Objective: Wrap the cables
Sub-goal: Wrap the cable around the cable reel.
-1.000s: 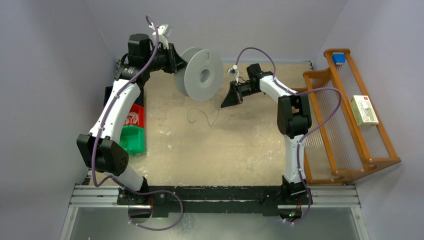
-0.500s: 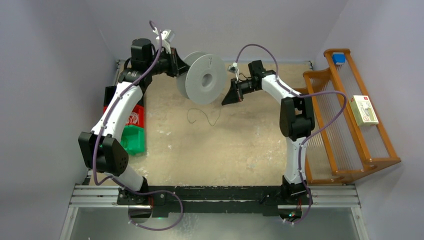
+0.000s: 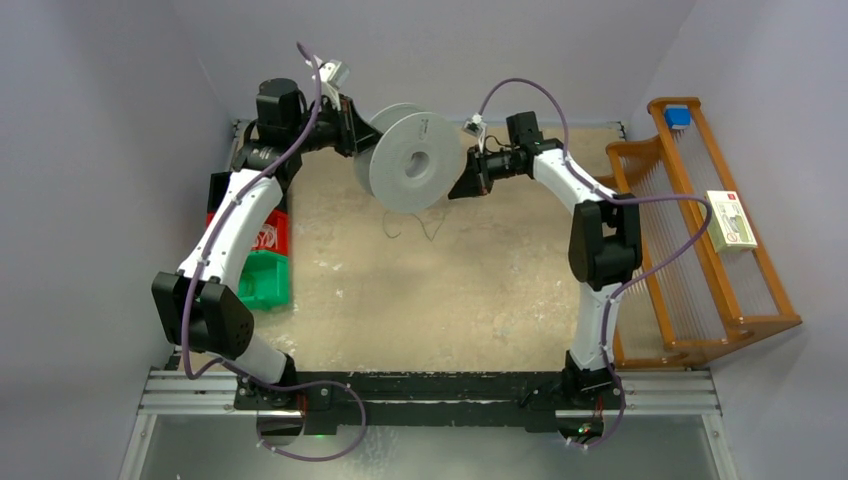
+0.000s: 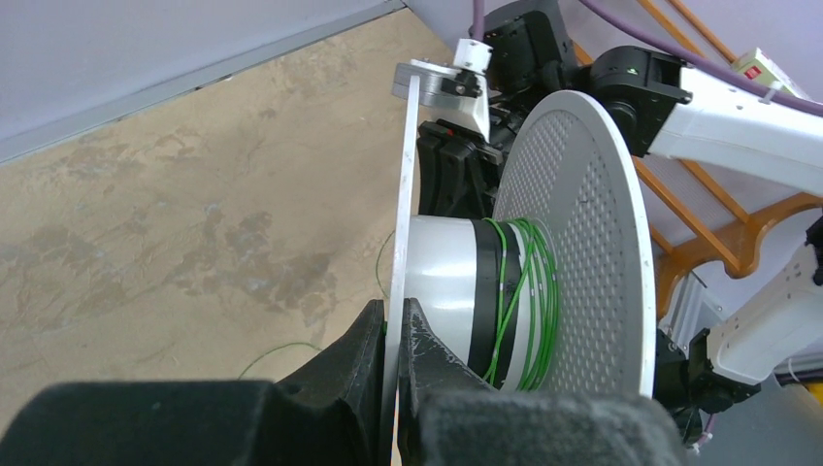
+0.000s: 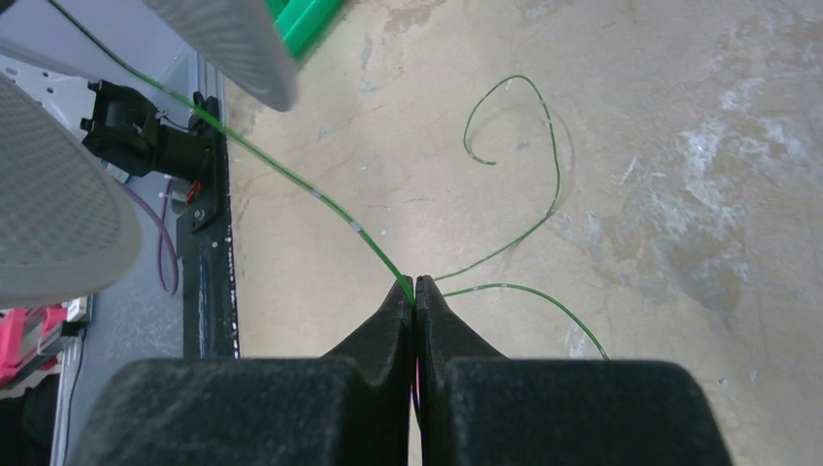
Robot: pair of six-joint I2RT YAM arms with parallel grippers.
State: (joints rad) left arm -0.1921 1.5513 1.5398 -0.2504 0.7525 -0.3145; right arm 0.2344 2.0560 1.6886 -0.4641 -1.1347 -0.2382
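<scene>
My left gripper (image 3: 352,128) holds the pale grey spool (image 3: 415,160) in the air over the back of the table. In the left wrist view its jaws (image 4: 396,325) are shut on the spool's thin near flange (image 4: 406,194). Several turns of thin green cable (image 4: 529,291) lie on the hub. My right gripper (image 3: 466,183) is just right of the spool. In the right wrist view it (image 5: 415,291) is shut on the cable (image 5: 320,199), which runs taut up to the spool (image 5: 49,214). The loose cable end (image 5: 548,165) curls on the table, below the spool in the top view (image 3: 425,228).
Red and green bins (image 3: 265,255) sit at the table's left edge. A wooden rack (image 3: 690,250) stands along the right, with a small box (image 3: 730,220) and a blue block (image 3: 678,115) on it. The arms' base rail (image 3: 430,390) runs along the near edge.
The right gripper has moved back and up close to the spool's right side. The left arm has shifted the spool slightly right. The loose cable on the table has been drawn in shorter.
</scene>
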